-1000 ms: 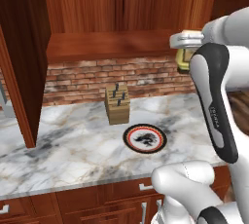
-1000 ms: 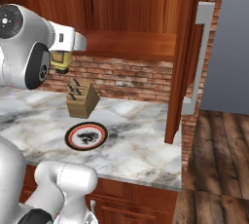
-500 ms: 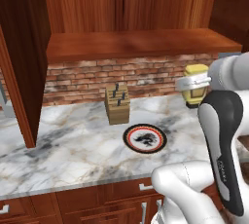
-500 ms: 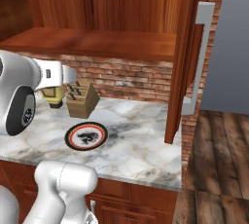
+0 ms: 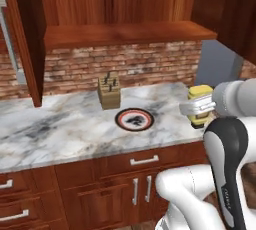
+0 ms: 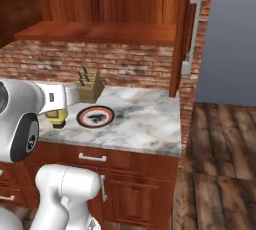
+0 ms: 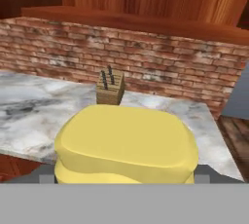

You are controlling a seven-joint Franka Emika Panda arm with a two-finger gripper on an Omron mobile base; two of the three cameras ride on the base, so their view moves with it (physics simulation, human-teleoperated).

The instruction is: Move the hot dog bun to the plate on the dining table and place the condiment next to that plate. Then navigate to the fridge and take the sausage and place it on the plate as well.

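The tool (image 5: 200, 108) is clamped wide on the upright condiment (image 5: 200, 105), carried just off the table (image 5: 65, 129) edge, plate nowhere near yet.

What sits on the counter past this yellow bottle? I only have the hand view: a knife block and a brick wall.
Observer: A white plate with a black rim and red ring lies on the counter, just in front of the knife block.
Operator: Is the bottle gripped?
Observer: Yes. In the left base view, the gripper clasps the condiment above its cap, at the counter's right end.
Operator: What lies beyond that end?
Observer: A plain grey wall, with wooden floor in front of it.
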